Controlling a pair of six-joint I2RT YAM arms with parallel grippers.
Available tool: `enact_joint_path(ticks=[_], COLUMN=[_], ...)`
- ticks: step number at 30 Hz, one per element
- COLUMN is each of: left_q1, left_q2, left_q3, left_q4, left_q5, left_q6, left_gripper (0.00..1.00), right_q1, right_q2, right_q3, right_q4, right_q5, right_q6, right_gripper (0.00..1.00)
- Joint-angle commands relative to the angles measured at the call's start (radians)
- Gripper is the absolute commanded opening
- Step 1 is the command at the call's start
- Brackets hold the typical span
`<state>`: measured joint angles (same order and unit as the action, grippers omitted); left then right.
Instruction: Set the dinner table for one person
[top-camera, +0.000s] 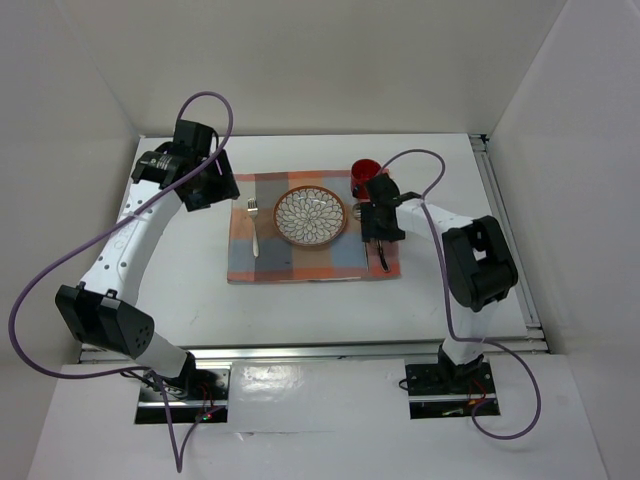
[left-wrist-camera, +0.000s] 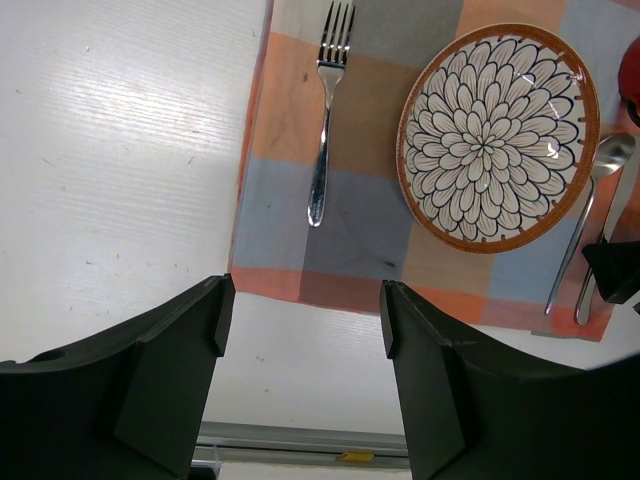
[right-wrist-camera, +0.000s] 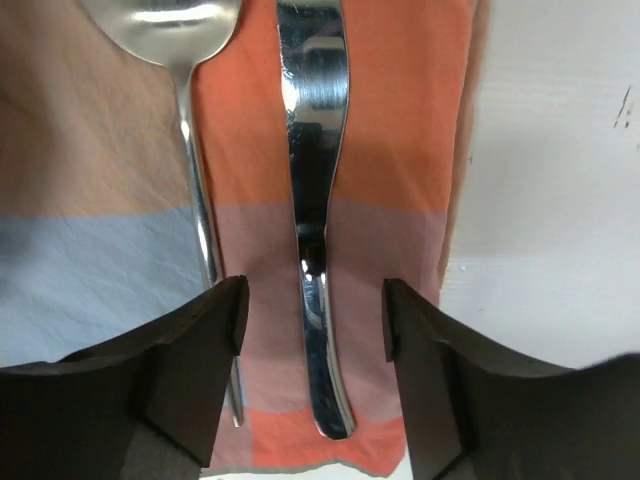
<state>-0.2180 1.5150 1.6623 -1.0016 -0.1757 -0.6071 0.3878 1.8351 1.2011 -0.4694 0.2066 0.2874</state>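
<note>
The right end effector (right-wrist-camera: 315, 310) hangs low over a checkered cloth placemat (left-wrist-camera: 350, 240) with its two dark fingers spread apart and gripping nothing. A polished steel knife (right-wrist-camera: 315, 200) lies flat between them, touching neither. Just to that end effector's left a steel spoon (right-wrist-camera: 190, 150) lies parallel to the knife, its slim handle running past the left finger. To its right the orange cloth ends and the bare white desk (left-wrist-camera: 120, 150) begins. The desk is broad, smooth and faintly scuffed, it carries the whole setting beneath both arms, and a metal rail (top-camera: 330, 350) lines its near edge. The left end effector (left-wrist-camera: 305, 300) is likewise spread and holds nothing, poised above the placemat's near hem. Directly ahead of it a shiny four-tined fork (left-wrist-camera: 325, 130) lies on the orange, blue and grey squares. Ahead and to its right sits a round shallow plate (left-wrist-camera: 497, 135), glazed white with a dark petal pattern and a terracotta rim. Beyond the right end effector a red cup (top-camera: 365, 172) stands at the cloth's far corner; what it contains cannot be told.
</note>
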Motion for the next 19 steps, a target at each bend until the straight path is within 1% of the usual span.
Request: enact_joint_path(ticks=[1,3,5,6,7,9,11,13,16,19], left_q1=[0.006,0.006,0.006,0.006,0.006,0.006,-0.003,-0.003,-0.003,-0.012], left_q2=[-0.009,-0.009,-0.009,-0.009,0.0,0.001,-0.024,-0.059,-0.082,-0.098], left_q3=[0.011,0.02,0.033,0.046,0.047,0.06,0.06,0.022,-0.01,-0.019], left_q4=[0.021,0.021,0.021,0.021,0.021,0.012,0.04,0.086,0.136,0.136], left_q5=[0.015,0.024,0.024,0.024,0.024,0.044,0.064,0.074,0.087,0.096], left_q6=[-0.002,-0.002,0.009,0.009,0.019,0.02,0.03,0.03,0.041,0.041], left_gripper=[0.77,0.77,0.77,0.77,0.77,0.77,0.77,0.77,0.77,0.78], right_q1=[-0.001,-0.001,-0.026,-0.038,-0.068,-0.108,-0.173,-0.226,-0.271,-0.313], right_q2=[-0.052,-0.074,-0.124,-0.146,-0.192,-0.238,-0.304,-0.361,-0.408,-0.461], right_q3=[0.046,0.061,0.078,0.093,0.103,0.103,0.088,0.049,-0.001,-0.049], right_q4=[0.008,-0.02,-0.053,-0.064,-0.064,-0.096,-0.097,-0.097,-0.097,-0.086], right_q5=[-0.004,-0.004,-0.004,-0.004,0.022,0.036,0.036,0.054,0.065,0.065], right_q6=[0.022,0.035,0.053,0.064,0.097,0.142,0.193,0.225,0.251,0.251], right_gripper=[0.73,0.85,0.88,0.93,1.0,1.0,1.0,1.0,1.0,1.0])
